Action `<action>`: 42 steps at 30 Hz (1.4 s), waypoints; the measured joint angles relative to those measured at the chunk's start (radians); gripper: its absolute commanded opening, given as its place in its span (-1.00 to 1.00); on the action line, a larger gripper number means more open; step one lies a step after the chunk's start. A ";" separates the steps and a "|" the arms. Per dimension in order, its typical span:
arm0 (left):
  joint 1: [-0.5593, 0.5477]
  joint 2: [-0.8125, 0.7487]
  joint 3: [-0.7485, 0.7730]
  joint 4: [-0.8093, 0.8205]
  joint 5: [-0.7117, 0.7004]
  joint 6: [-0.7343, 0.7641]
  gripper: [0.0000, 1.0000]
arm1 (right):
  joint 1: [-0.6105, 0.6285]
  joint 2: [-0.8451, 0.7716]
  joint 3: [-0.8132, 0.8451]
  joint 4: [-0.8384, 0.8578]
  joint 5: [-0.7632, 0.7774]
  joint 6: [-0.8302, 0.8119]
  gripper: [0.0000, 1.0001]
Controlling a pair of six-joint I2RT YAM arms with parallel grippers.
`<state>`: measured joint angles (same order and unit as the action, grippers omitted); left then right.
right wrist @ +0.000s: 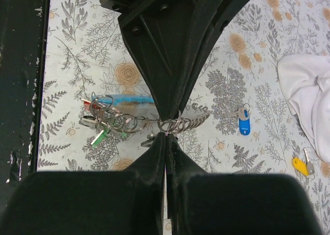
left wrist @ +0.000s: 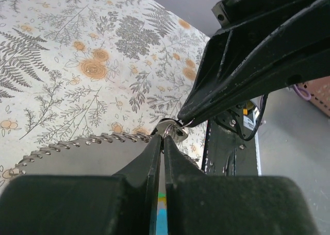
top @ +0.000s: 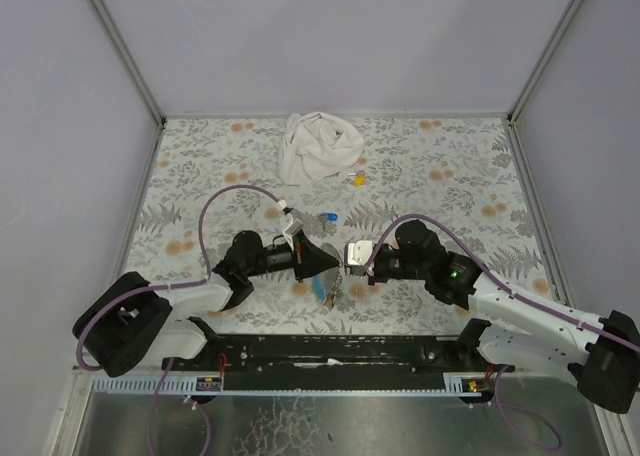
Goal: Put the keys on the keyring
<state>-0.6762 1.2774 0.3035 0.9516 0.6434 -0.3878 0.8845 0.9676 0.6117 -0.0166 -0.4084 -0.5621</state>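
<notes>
So the two arms are meeting nose to nose in the middle of the top view. The left gripper [left wrist: 163,137] is pinching shut on the keyring [right wrist: 174,124], and the right gripper [right wrist: 166,136] is clamping the same thin wire from the opposite side, both sets of jaws squeezed to nothing. In the right wrist view the ring is sitting dead centre, right where the two tips are touching. The rest of the bunch [right wrist: 111,122], meaning more rings, a green-capped key [right wrist: 98,138] and the blue strap [right wrist: 131,99], is hanging off to the left of it above the table [top: 450,206].

My read is that they're working on getting hold of the ring or prying its split open. No key is being threaded yet. I can't tell whether the coil is actually gapping.

The blue key [right wrist: 244,124] is lying loose at right of centre, well apart from both grippers, and a yellow key [right wrist: 299,165] is sitting lower right, near the white cloth [right wrist: 309,96].

For the next move, I'm guessing one gripper has to be holding the ring steady while the other is letting go and reaching for the blue key. Tiny target, so the alignment is going to be fiddly.
</notes>
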 measured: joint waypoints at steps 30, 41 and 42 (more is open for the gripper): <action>-0.148 0.075 -0.195 0.397 -0.473 -0.307 -0.79 | 0.056 0.066 -0.054 0.163 0.062 0.058 -1.00; -0.141 -0.202 -0.210 0.226 -0.455 -0.150 -0.41 | 0.063 0.009 -0.039 0.036 0.114 0.020 -1.00; -0.138 -0.229 -0.202 0.182 -0.440 -0.121 -0.39 | 0.063 0.009 -0.034 0.028 0.114 0.017 -1.00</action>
<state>-0.8146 1.0489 0.1013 1.1332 0.2031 -0.5083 0.9478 0.9764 0.5774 0.0113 -0.2943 -0.5453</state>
